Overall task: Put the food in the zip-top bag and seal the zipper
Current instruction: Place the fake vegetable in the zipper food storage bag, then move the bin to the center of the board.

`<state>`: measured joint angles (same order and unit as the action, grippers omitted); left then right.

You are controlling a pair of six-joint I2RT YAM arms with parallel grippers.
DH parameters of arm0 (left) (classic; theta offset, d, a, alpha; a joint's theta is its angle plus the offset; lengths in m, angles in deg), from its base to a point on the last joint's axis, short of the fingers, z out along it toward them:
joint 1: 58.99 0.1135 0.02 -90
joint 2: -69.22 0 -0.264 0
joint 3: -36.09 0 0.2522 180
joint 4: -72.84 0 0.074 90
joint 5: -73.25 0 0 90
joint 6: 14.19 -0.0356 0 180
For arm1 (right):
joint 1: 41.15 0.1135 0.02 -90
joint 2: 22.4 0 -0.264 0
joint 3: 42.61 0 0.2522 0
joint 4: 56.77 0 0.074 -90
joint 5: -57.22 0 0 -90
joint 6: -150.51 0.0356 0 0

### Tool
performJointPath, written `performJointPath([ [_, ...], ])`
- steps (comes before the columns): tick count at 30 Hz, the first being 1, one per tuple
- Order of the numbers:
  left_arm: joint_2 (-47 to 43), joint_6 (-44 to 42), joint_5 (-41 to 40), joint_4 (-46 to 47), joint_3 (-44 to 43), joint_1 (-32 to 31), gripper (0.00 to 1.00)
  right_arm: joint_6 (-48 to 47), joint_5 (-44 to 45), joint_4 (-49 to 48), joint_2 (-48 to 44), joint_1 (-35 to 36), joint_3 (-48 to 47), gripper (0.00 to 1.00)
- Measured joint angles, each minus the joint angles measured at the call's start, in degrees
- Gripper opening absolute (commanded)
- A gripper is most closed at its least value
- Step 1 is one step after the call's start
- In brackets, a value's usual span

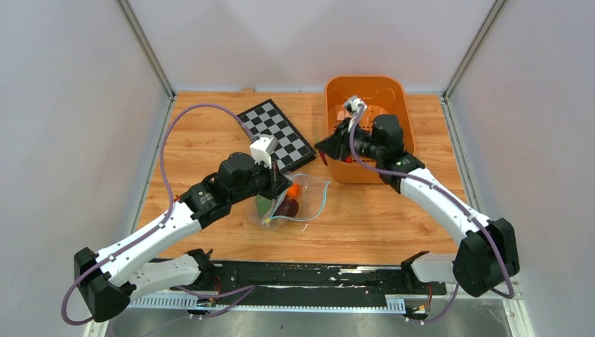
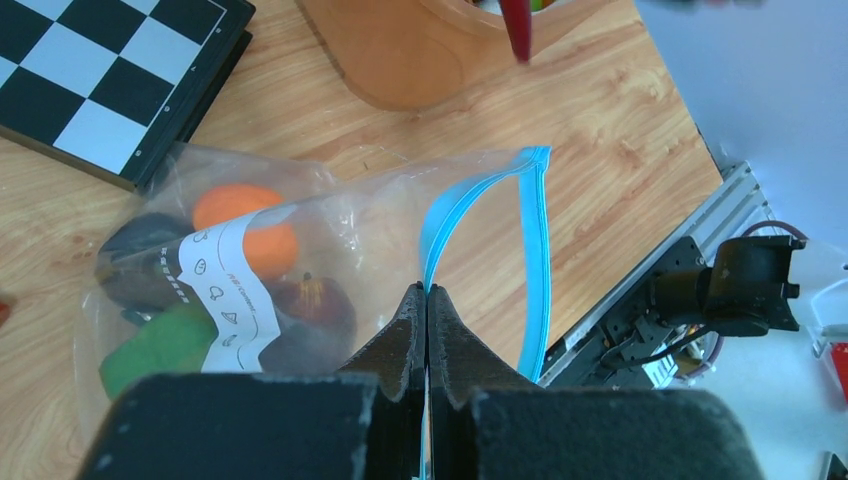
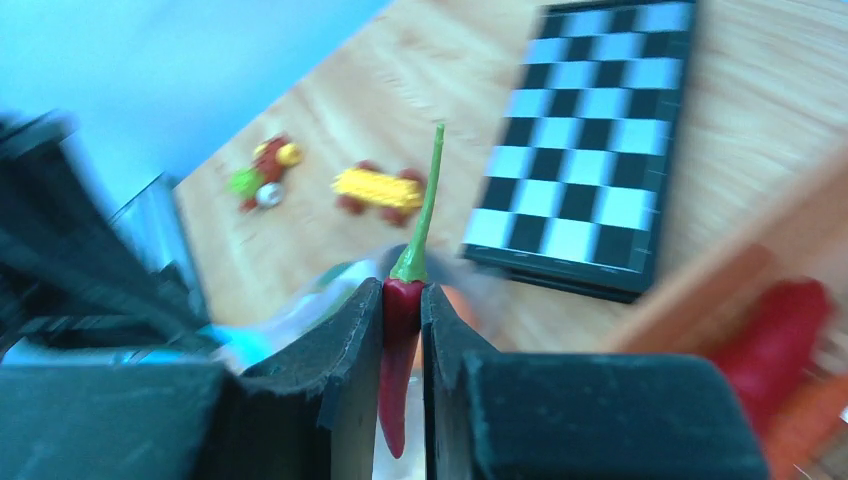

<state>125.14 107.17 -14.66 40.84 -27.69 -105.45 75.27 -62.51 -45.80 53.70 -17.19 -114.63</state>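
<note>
Pinching the light-blue zipper (image 2: 541, 250) of the clear bag (image 2: 380, 230), the left gripper (image 2: 427, 300) had its two fingers pressed flat together on one lip of the strip, with the plastic caught between the tips. The other lip bowed away from the held one, so the mouth stood open in a narrow loop.

The bag lay on the wooden table (image 1: 393, 217), just on the near side of the chessboard (image 1: 275, 133) and a little apart from the orange basket (image 1: 365, 88), which stood at the far right. Inside the bag were an orange fruit (image 2: 245, 228), a green piece (image 2: 160, 345), a dark reddish piece (image 2: 318, 305) and a black one (image 2: 135, 262), all bunched at the closed end behind a white label (image 2: 228, 290).

The right gripper (image 3: 402, 300) was clamped on a red chili (image 3: 398, 370). The chili's body sat between the pads and its green stem stuck out past the fingertips. From above, that gripper hung at the basket's near-left wall, between the basket and the bag, with the chili outside the bag.

The right wrist picture was smeared. It did show a yellow toy car (image 3: 380, 190) and a small multicoloured toy (image 3: 265, 170) lying on the table near the chessboard. A blurred red shape (image 3: 780, 330) by the basket wall could not be made out.
</note>
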Motion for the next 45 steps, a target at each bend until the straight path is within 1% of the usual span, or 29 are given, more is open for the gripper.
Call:
performJointPath([
  [2, 0.00, 0.09, -0.13, 0.04, 0.00, 0.00, 0.00, -0.92, -4.22, -3.15, -2.43, 3.21, 3.13, 0.14],
  [7, 0.00, 0.79, -1.14, 0.09, -0.09, 0.00, 0.00, -4.11, -10.75, -7.26, -5.46, 5.25, 6.45, 0.15],
  [15, 0.00, 3.30, -2.45, 0.92, -1.14, 0.00, 0.00, -10.10, -21.73, -9.11, -7.85, 6.43, 7.76, 0.18],
  [20, 0.02, 3.98, -1.81, 1.62, -3.10, 0.02, 0.00, -17.20, -27.47, -8.63, -7.67, 8.35, 8.41, 0.21],
  [21, 0.02, 4.15, -1.60, 1.92, -3.17, 0.02, 0.00, -18.47, -27.93, -8.66, -7.04, 8.76, 8.39, 0.22],
  [23, 0.02, 4.44, -1.05, 2.60, -3.19, 0.02, 0.00, -20.37, -28.28, -8.63, -5.18, 9.40, 8.39, 0.33],
  [26, 0.02, 4.46, -0.85, 2.84, -3.19, 0.02, 0.00, -22.12, -27.98, -6.73, -1.81, 9.60, 7.74, 0.47],
  [28, 0.02, 4.44, -0.83, 2.80, -3.19, 0.02, 0.00, -23.17, -27.56, -4.28, -0.24, 9.60, 6.88, 0.59],
  [29, 0.02, 4.44, -0.85, 2.80, -3.19, 0.02, 0.00, -23.63, -27.43, -3.17, -0.13, 9.60, 6.64, 0.62],
  [31, 0.02, 4.42, -1.05, 2.69, -3.19, 0.04, 0.00, -24.48, -27.36, -2.01, -0.46, 9.60, 6.12, 0.65],
  [34, 0.02, 4.33, -1.16, 2.62, -3.19, 0.04, 0.00, -24.94, -27.32, -1.36, -2.03, 9.60, 5.99, 0.66],
  [38, 0.02, 4.13, -1.31, 2.56, -3.19, 0.04, 0.00, -24.74, -26.16, -1.29, -6.69, 9.60, 5.99, 0.67],
  [40, 0.07, 4.04, -1.49, 2.49, -3.19, 0.04, 0.00, -24.68, -23.41, -1.33, -10.01, 9.60, 5.99, 0.71],
  [41, 0.09, 3.96, -1.75, 2.45, -3.19, 0.04, 0.00, -24.52, -21.00, -1.33, -11.65, 9.60, 5.99, 0.78],
  [42, 0.13, 3.87, -2.10, 2.38, -3.19, 0.04, 0.00, -24.24, -17.29, -1.42, -13.51, 9.62, 6.01, 0.82],
  [45, 0.13, 3.67, -2.67, 2.16, -3.17, 0.04, 0.00, -21.57, -5.11, -2.97, -16.52, 9.11, 6.21, 0.83],
])
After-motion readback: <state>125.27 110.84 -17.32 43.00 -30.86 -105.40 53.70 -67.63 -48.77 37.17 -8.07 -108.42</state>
